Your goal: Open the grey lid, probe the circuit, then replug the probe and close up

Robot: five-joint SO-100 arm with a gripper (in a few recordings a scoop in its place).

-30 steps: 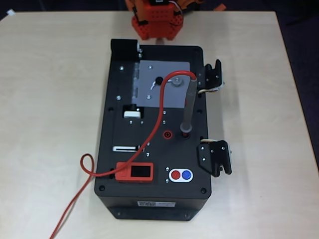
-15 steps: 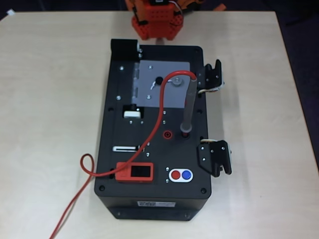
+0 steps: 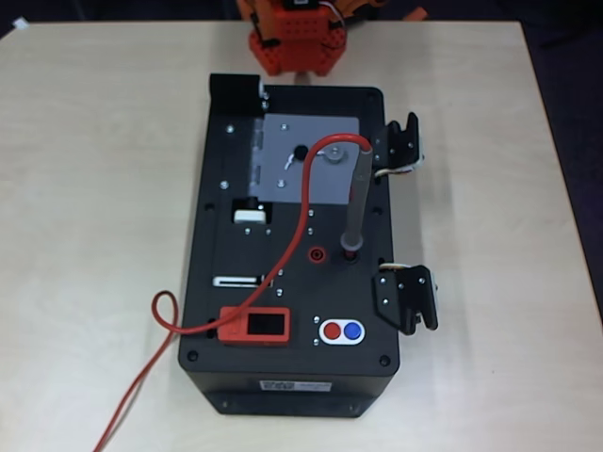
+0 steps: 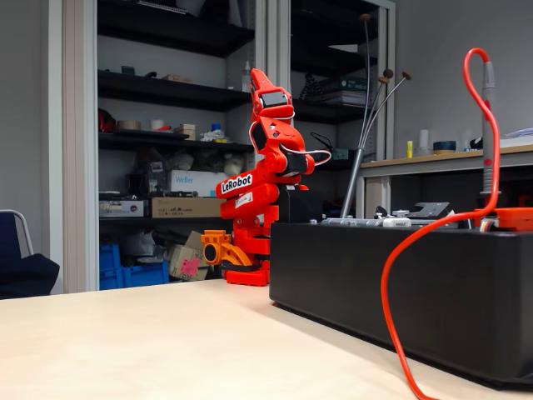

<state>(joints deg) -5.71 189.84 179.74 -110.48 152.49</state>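
In the overhead view, the box (image 3: 292,254) sits mid-table (image 3: 94,188). Nearest, at its 6 o'clock end, sit a red module (image 3: 254,326) and a red-and-blue button pair (image 3: 341,330). Toward 12 o'clock the probe (image 3: 356,202), a slim grey rod, stands plugged tip-down in a socket beside a red socket (image 3: 317,252); its red cable (image 3: 306,202) loops from its rear end across the box and off toward 7 o'clock. Beyond, the lid (image 3: 311,158) lies flat and closed, its black knob on top. The fixed view shows from the side what the overhead view flattens: the probe (image 4: 489,133) upright, the cable (image 4: 408,275) arching above it and down over the box (image 4: 391,292). Farthest, the arm (image 4: 262,179) stands folded, gripper (image 4: 265,90) pointing up, holding nothing; its jaws are closed.
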